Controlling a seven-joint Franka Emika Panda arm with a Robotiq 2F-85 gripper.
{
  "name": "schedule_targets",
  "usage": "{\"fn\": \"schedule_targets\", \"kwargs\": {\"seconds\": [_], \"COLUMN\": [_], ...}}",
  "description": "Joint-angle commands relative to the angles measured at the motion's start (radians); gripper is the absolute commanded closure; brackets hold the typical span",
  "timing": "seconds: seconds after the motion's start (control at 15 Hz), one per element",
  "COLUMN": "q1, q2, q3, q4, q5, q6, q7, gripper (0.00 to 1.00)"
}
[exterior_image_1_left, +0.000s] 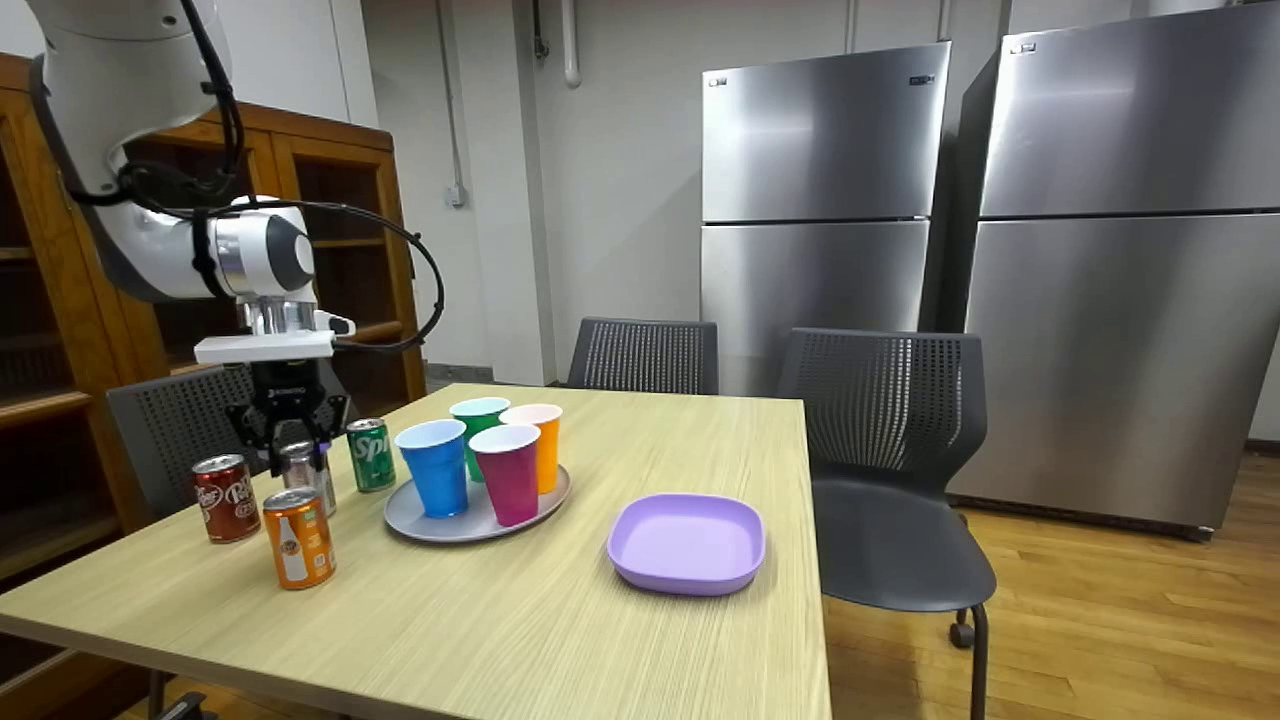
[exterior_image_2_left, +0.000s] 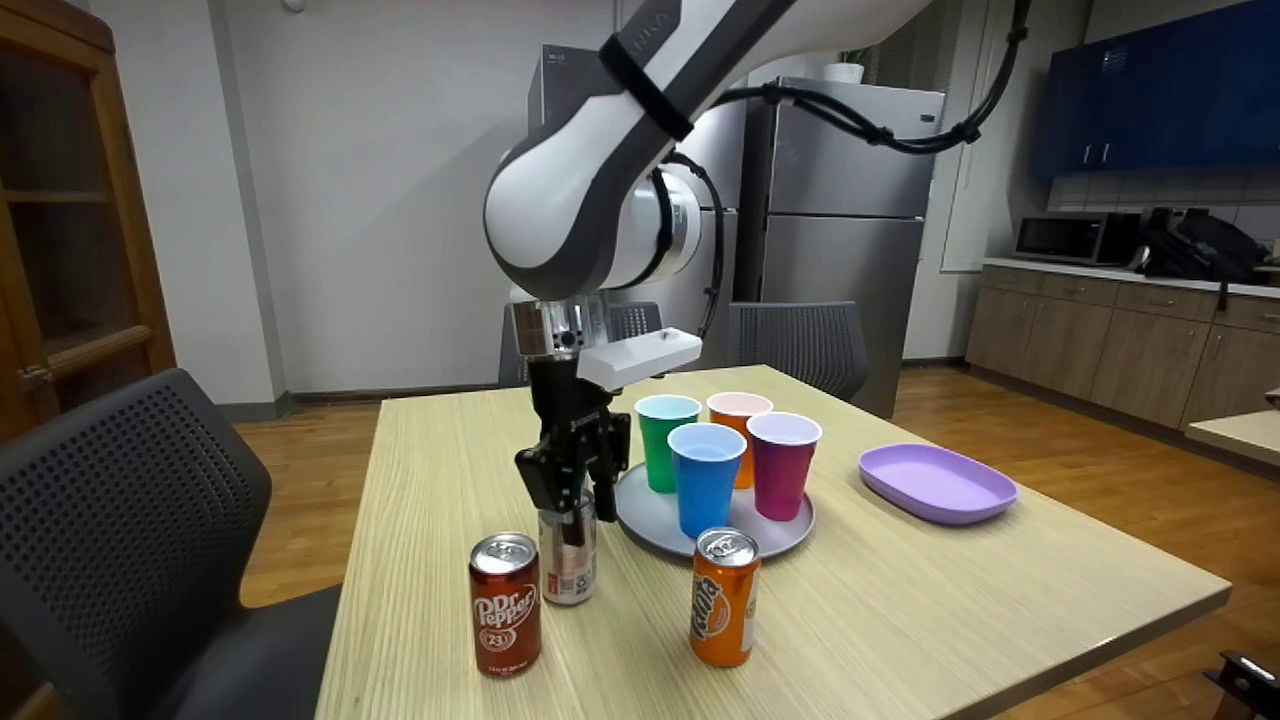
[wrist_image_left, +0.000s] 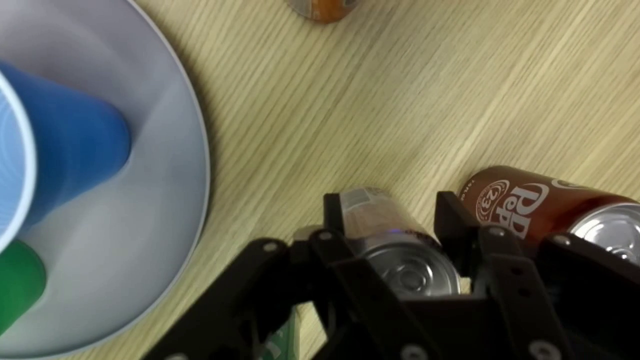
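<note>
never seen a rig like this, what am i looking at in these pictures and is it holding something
This is a robot arm with a two-jawed gripper at its end. Two pictures come from cameras standing outside the robot; the close-up comes from a camera on its wrist, looking down.

On the table are a Dr Pepper can, a Fanta can, a Sprite can, a purple tray, and a gray plate carrying four colored cups.

The jaws stand on either side of a silver can; whether they grip it, I can't tell.
</note>
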Motion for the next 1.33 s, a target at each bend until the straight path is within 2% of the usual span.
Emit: {"fn": "schedule_targets", "kwargs": {"seconds": [0.0,0.13,0.2,0.47,0.6,1.27], "q1": [0.009,0.007,0.006,0.001,-0.002,-0.001], "q2": [-0.016,-0.043,-0.051,-0.073,-0.081,-0.063], "q3": [-0.002,0.0,0.001,0.007,0.01,0.012], "q4": [0.01,-0.008,-0.012,-0.03,-0.036,-0.006], "q5": [-0.008,-0.007,-0.006,-0.001,0.002,-0.002], "q6": [-0.032,-0.035,-0.039,-0.065,-0.082,-0.093], "q7": [0.019,0.018,0.016,0.007,0.002,-0.004], "gripper": [0.8,0.95,1.0,1.0,0.72,0.01]}}
